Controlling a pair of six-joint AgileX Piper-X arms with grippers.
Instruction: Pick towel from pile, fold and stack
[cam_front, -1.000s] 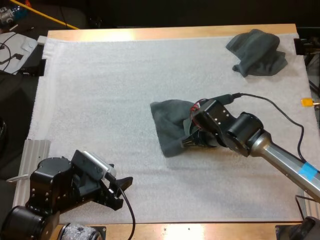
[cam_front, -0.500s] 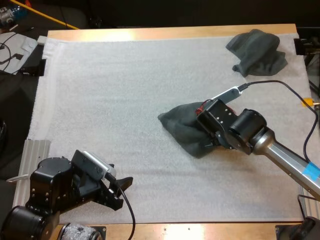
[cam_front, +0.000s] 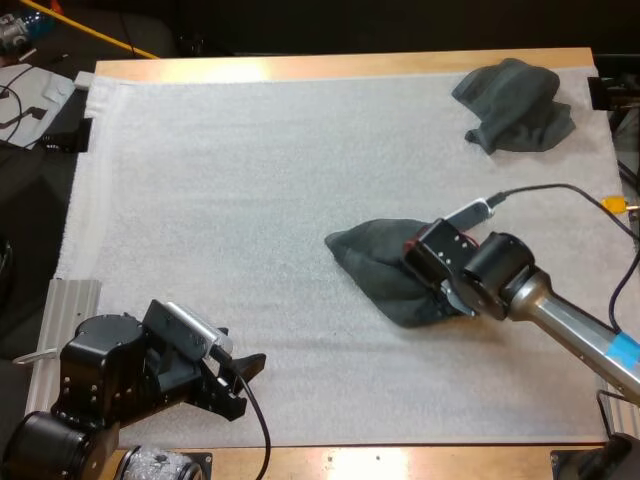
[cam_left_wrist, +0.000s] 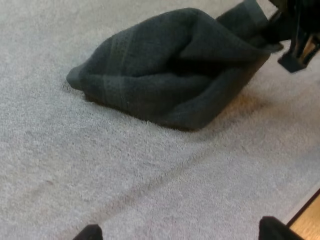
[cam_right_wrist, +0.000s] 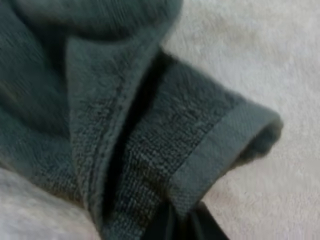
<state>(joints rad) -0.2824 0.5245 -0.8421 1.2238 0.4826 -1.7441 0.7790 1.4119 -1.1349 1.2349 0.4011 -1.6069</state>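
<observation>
A dark grey-green towel (cam_front: 385, 272) lies bunched in a loose fold right of the mat's middle. My right gripper (cam_front: 446, 294) is down at its right end, shut on a hemmed edge of the towel (cam_right_wrist: 150, 150), which its dark fingertips (cam_right_wrist: 200, 224) pinch. A second, crumpled towel (cam_front: 512, 105) sits at the mat's far right corner. My left gripper (cam_front: 238, 378) hovers low over the near left of the mat, open, well apart from the folded towel (cam_left_wrist: 170, 85); the right gripper (cam_left_wrist: 295, 35) is at that towel's right end.
The white mat (cam_front: 220, 200) covers most of the wooden table (cam_front: 330, 66). A metal rail (cam_front: 62, 305) lies along the mat's left side, by my left arm's base. Cables and clutter lie beyond the far left corner.
My right gripper has dragged the towel to the right and toward the near edge, and the towel has bunched into a flatter, longer fold. The left arm has stayed still.
</observation>
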